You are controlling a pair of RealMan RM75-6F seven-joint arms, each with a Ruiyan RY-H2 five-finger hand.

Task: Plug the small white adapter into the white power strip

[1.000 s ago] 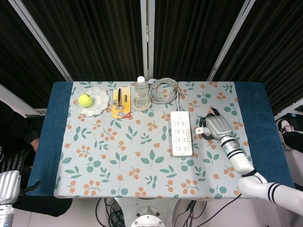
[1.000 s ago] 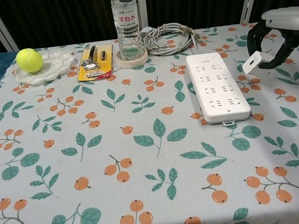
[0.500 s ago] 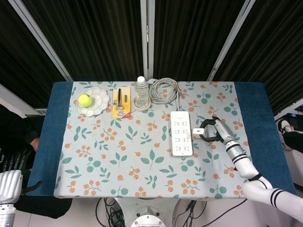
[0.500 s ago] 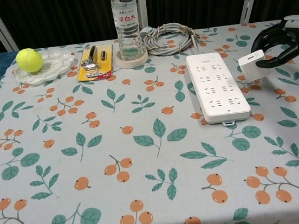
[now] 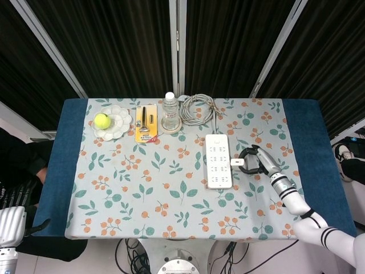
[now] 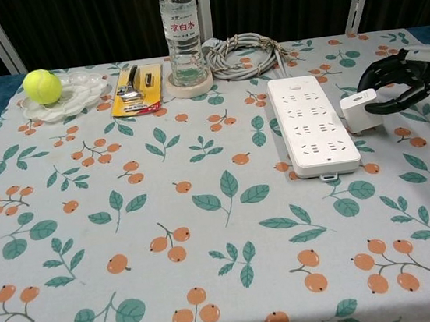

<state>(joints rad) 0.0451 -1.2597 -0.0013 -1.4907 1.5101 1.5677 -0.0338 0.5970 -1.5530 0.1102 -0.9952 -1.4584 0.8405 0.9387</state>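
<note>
The white power strip (image 5: 219, 160) (image 6: 310, 123) lies flat on the floral tablecloth, right of centre, its grey cable coiled (image 5: 197, 108) (image 6: 241, 55) behind it. My right hand (image 5: 255, 160) (image 6: 396, 84) pinches the small white adapter (image 5: 238, 164) (image 6: 359, 110) just off the strip's right edge, low above the cloth. The adapter is close to the strip but apart from its sockets. My left hand (image 5: 11, 227) is just off the table's left front corner, holding nothing that I can see; whether its fingers are spread is unclear.
Along the back stand a water bottle (image 5: 169, 111) (image 6: 182, 30) on a coaster, a yellow card with a tool (image 5: 146, 123) (image 6: 137, 87), and a white dish (image 5: 120, 124) (image 6: 81, 89) with a tennis ball (image 5: 101, 120) (image 6: 42, 86).
My right hand has shifted only slightly with the adapter, which was already just off the strip's right edge. The left hand has not moved.
</note>
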